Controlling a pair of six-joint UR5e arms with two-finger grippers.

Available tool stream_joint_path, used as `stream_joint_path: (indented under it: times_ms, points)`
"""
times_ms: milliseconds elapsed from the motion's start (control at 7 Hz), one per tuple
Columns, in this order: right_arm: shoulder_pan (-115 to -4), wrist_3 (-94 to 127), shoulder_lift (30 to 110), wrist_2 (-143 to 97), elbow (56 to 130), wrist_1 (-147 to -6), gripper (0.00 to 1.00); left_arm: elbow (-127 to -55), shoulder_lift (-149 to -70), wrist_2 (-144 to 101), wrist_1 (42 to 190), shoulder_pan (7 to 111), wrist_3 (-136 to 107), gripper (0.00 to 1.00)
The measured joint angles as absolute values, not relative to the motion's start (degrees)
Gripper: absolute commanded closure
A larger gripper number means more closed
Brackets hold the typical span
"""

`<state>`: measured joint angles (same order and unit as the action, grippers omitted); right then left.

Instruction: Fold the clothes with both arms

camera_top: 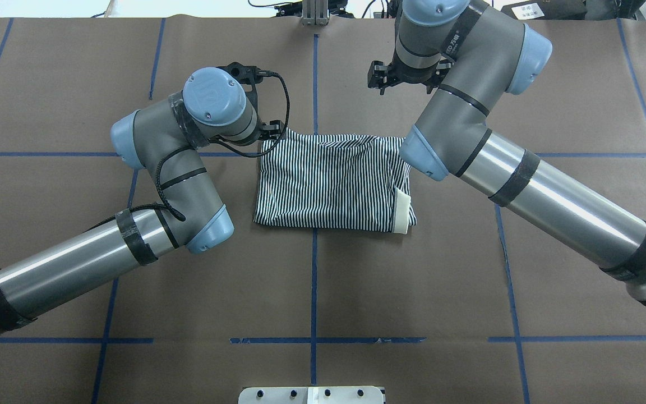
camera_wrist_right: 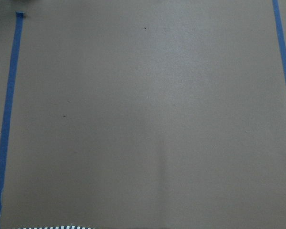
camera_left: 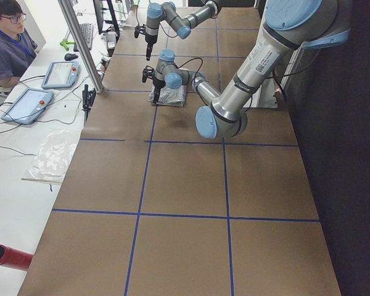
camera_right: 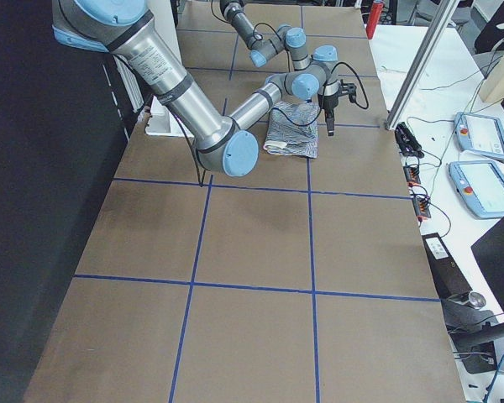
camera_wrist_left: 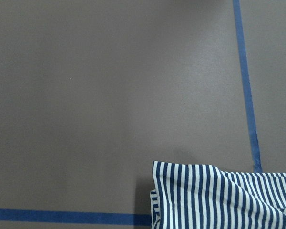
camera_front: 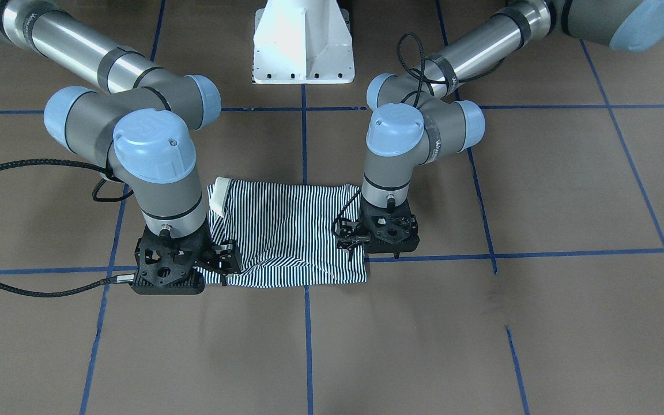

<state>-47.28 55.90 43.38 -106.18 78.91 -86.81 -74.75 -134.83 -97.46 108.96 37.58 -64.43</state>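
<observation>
Brown-papered table (camera_top: 413,269) gridded in blue tape (camera_top: 313,269), white side bench (camera_left: 6,160) bearing teach pendants (camera_left: 60,74), seated operator (camera_left: 6,46) in glasses

You're looking almost entirely at the brown table (camera_wrist_right: 148,119), plain apart from a few tiny dark specks. On the left, a blue tape line (camera_wrist_right: 7,119) runs from a cut end near the far left corner toward you, leaning slightly outward as it comes near. On the right, a second blue tape line (camera_wrist_right: 283,57) starts at the far edge and slips out of the right side about halfway along. At the near edge, left of centre, you catch only a thin sliver of the striped shirt (camera_wrist_right: 52,227) on the table.
</observation>
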Motion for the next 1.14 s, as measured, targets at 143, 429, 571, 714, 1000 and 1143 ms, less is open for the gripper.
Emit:
stream_joint_path:
  times_ms: [143, 429, 571, 714, 1000, 1143]
  points:
    - [-47.3, 55.9, 43.6, -106.2, 78.9, -86.7, 0.00, -74.2, -134.0, -96.1, 108.9, 37.6, -61.9, 0.00]
    - [-47.3, 55.9, 44.3, -106.1, 79.1, -86.6, 0.00, -74.1, -131.5, -93.2, 109.5, 38.3, -56.6, 0.00]
    - [-47.3, 55.9, 44.6, -106.3, 79.4, -86.5, 0.00, -74.6, -130.8, -92.9, 110.2, 39.7, -53.7, 0.00]
    - [-47.5, 55.6, 45.2, -106.7, 80.3, -86.6, 0.00, -76.2, -130.1, -95.1, 110.4, 42.4, -51.2, 0.00]
    - [-50.4, 50.4, 49.0, -110.9, 85.0, -87.8, 0.00, -87.9, -123.2, -103.4, 108.0, 49.5, -42.0, 0.00]
    - [-53.3, 44.6, 52.9, -113.4, 89.1, -89.4, 0.00, -95.7, -118.7, -106.6, 103.6, 53.6, -35.1, 0.00]
